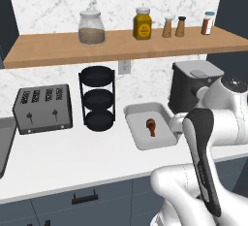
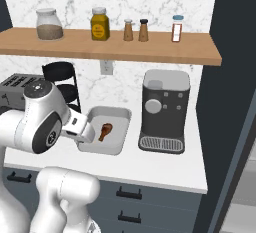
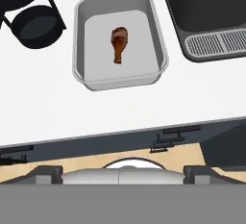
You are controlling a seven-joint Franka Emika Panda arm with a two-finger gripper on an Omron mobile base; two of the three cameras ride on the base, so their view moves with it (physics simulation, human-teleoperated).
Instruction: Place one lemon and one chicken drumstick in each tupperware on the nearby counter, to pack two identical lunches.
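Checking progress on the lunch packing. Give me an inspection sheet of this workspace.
Surface: white counter over dark drawers.
Job's things: one chicken drumstick lies inside a grey tupperware; part of a second grey tray shows at the left edge. No lemon seen.
Clutter: toaster, black tiered rack, coffee machine.
Grippers: gripper open, holding nothing, above the counter's front edge.
Cables: nothing seen.
Surroundings: wooden shelf with jars and shakers, marble wall, wall outlet.
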